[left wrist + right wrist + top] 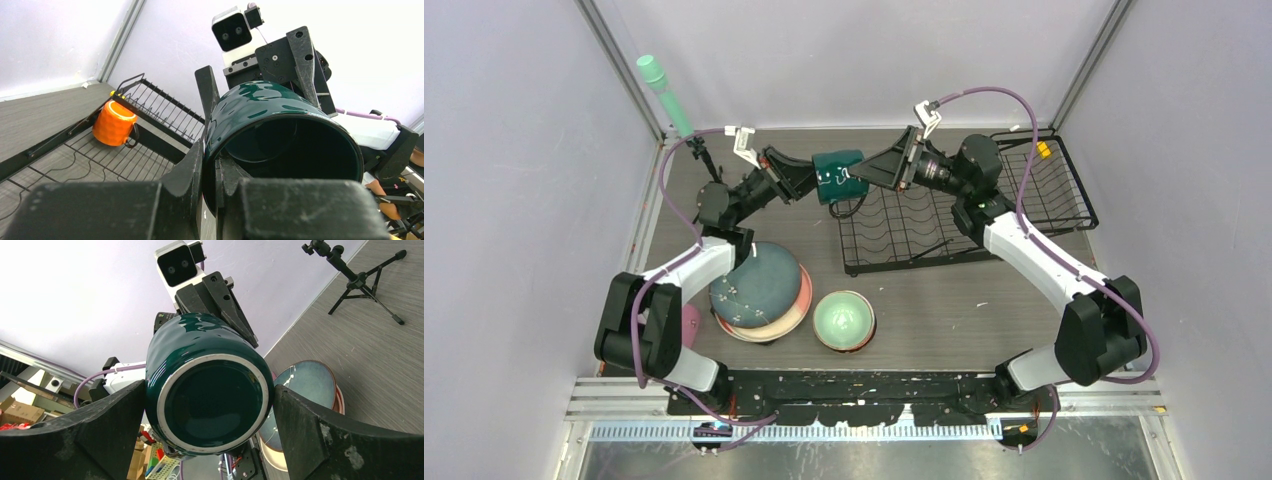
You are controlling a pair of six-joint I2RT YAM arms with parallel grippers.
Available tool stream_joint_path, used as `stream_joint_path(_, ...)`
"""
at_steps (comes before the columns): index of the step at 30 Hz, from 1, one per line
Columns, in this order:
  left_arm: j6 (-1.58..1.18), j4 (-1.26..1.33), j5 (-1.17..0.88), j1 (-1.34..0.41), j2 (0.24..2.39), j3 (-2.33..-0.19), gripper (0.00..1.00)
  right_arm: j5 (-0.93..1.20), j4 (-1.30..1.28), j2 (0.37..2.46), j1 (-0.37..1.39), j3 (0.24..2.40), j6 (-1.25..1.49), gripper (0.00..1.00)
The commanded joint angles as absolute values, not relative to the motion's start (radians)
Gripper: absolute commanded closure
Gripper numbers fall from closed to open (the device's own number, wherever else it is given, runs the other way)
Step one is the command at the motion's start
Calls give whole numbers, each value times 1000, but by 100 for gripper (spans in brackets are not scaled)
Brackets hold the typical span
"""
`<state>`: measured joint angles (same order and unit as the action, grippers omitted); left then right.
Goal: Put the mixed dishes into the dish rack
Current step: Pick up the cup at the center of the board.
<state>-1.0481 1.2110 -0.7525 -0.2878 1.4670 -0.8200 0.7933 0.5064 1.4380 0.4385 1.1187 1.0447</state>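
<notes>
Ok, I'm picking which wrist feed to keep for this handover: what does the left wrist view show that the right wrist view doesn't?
Only left wrist: the orange mug on the dish rack, and the open mouth of the dark teal mug. Only right wrist: the black tripod, the dark teal speckled plate, and the mug's base. Both: that mug, seen from opposite ends.
</notes>
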Motion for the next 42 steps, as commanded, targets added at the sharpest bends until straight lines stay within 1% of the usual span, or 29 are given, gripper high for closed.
stream_joint_path(1, -1073, 1349, -747, -313, 1405, -845, 100, 825, 465, 1414, 453, 1128, 1030, 2)
stream_joint_path(3, -1083, 1369, -741, -313, 1415, -850, 100, 839, 486, 1427, 452, 1131, 1065, 2)
stream_joint_path(7, -1104, 1413, -735, -313, 1432, -860, 100, 907, 706, 1460, 453, 1117, 1223, 2)
stream_joint_path(11, -1116, 1431, -736, -313, 1447, -859, 100, 887, 587, 1440, 452, 1128, 1145, 2)
stream_joint_path(14, -1118, 1431, -736, -313, 1454, -859, 100, 891, 574, 1432, 453, 1129, 1136, 1)
stream_joint_path(18, -1115, 1431, -735, -313, 1466, -863, 100, 922, 691, 1466, 456, 1125, 1229, 1)
stream_joint_path(22, -1117, 1431, -740, -313, 1473, -864, 100, 957, 877, 1508, 455, 1119, 1351, 1)
stream_joint_path(27, -1111, 1431, -754, -314, 1475, -859, 100, 945, 848, 1514, 456, 1125, 1330, 1)
stream_joint_path(32, -1089, 1419, -742, -319, 1472, -839, 100, 906, 684, 1497, 456, 1139, 1221, 1)
stream_joint_path(34, -1068, 1397, -741, -324, 1467, -835, 100, 904, 666, 1493, 457, 1140, 1207, 1)
stream_joint_path(40, -994, 1323, -728, -340, 1439, -827, 100, 941, 802, 1495, 463, 1122, 1267, 1)
stream_joint_path(42, -969, 1295, -724, -341, 1423, -821, 100, 945, 803, 1492, 463, 1120, 1265, 1)
